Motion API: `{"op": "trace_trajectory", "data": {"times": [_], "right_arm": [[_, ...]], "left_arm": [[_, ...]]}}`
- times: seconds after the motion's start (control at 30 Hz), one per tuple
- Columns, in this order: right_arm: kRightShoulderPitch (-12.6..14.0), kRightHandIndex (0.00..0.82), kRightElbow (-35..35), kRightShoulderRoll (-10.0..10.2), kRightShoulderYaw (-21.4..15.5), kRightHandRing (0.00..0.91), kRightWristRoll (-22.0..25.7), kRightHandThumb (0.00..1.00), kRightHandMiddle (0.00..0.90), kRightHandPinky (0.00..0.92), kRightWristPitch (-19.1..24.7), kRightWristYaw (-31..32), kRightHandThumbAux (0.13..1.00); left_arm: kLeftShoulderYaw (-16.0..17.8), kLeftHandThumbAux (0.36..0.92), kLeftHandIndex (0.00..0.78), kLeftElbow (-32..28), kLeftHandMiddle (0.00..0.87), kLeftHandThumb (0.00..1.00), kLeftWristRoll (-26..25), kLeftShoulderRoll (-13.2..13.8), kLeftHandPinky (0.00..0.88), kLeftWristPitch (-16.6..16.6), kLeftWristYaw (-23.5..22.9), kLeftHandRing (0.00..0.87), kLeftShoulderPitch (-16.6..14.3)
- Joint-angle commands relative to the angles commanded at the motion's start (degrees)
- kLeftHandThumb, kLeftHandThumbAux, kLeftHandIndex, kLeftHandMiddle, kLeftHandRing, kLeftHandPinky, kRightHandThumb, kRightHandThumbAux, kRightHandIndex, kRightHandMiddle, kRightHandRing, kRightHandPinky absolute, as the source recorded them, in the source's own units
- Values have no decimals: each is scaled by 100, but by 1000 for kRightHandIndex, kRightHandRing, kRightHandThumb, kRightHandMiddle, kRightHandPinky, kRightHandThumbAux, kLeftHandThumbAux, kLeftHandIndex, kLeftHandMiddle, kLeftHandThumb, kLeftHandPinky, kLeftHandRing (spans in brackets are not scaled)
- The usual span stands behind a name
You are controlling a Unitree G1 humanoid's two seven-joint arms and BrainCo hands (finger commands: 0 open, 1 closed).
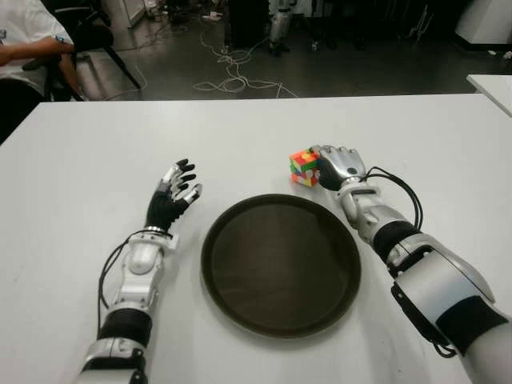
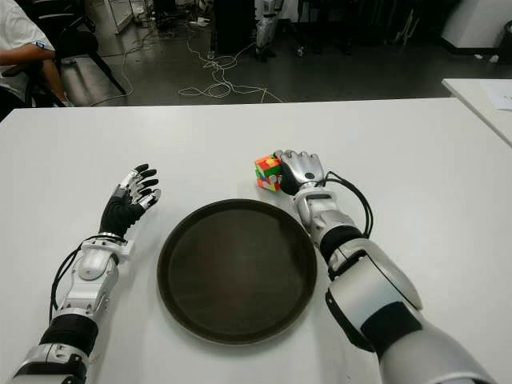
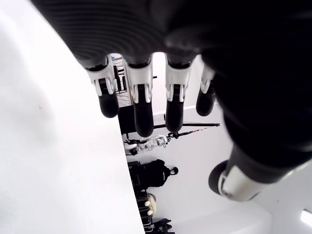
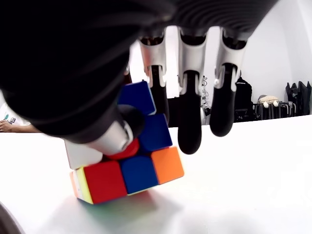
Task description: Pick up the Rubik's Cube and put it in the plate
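Sitting nearest the robot on the white table (image 1: 88,160), the dark round plate (image 1: 280,264) holds nothing. At about nine o'clock from the plate, the left hand (image 1: 171,194) shows just beside its rim, fingers spread and pointing up and away, holding nothing; the left wrist view shows the same straight, separated fingers (image 3: 143,105) against the background.

At about one o'clock from the plate, just past its far rim, the right hand (image 1: 339,166) is at the Rubik's Cube (image 1: 303,167). The cube stands on the table, tilted slightly, with green, orange, red and yellow stickers facing the head camera. In the right wrist view the thumb (image 4: 117,136) presses on one face of the cube (image 4: 127,163), while the other fingers (image 4: 190,122) hang extended over its top and far side; whether they touch it cannot be told. The cube's lower edge still meets the tabletop there.

Farther off, beyond the table's far edge, cables (image 1: 232,72) lie on the dark floor, and at eleven o'clock a seated person (image 1: 28,48) in a white shirt shows at the frame's corner.
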Motion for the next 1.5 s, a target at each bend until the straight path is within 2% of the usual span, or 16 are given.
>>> {"op": "trace_trajectory", "data": {"times": [0.87,1.5], "right_arm": [[-26,432,0,-34,38,639,-17,699,655,616,-28,17,718],[-123,431,-175,-227,75,631,-39,697,647,599,-150,151,719]], "left_arm": [[-5,670,111,120,173,65,45,-3,103,-113,62,148,-50],[-6,661,108,132,172,59,0,-12,110,-21,4,154,-89]]}}
